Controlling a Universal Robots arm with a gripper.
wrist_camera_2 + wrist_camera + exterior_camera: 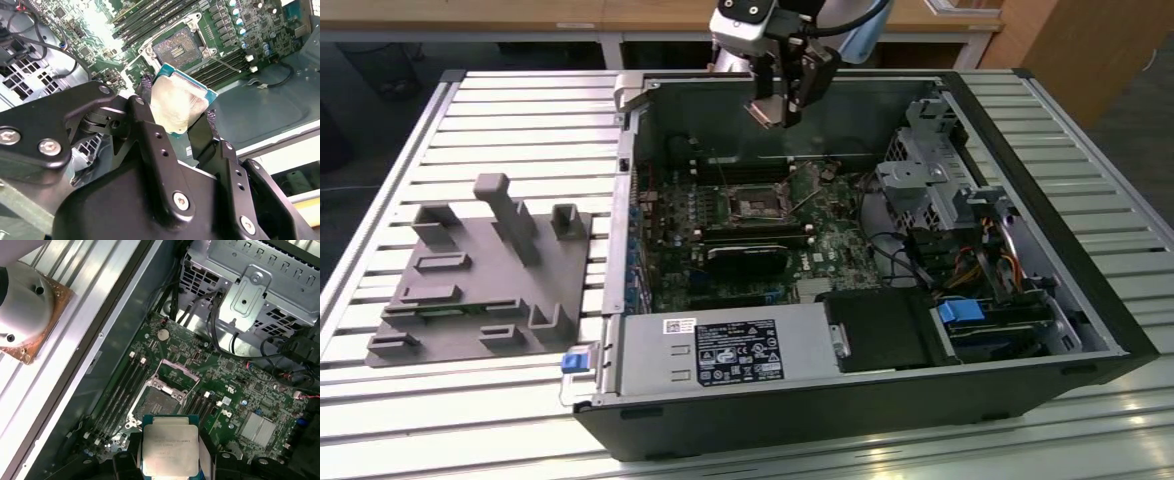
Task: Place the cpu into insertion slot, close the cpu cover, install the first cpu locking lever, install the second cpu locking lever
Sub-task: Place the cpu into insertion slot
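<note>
Holding the cpu [181, 100] by two opposite edges, my pincer [172, 114] is closed on it, with one dark finger [145, 125] on each side. The chip sits tilted in the second wrist view, its dull metal face bright with glare and its green edge showing. In the first wrist view the same chip [170, 447] shows its silver-grey face squarely. It hangs in the air above the board, touching nothing but my fingers. Below it lies the insertion slot [157, 402], silver-framed, its dark contact field uncovered. The cpu cover [175, 364] stands swung open at the slot's far edge, its window clear of the socket. Long memory slots [122, 385] run on both sides of the socket on the green motherboard [240, 390]. Beyond the board rises a perforated metal drive cage [250, 295] with black cables beside it. In the exterior view my pincer [778, 105] hovers over the rear of the open computer case [854, 410], well above the slot [754, 205]. The case lies on a slatted metal tabletop [480, 100]. A grey fixture block [480, 270] rests on the exterior view's left, apart from the case.
</note>
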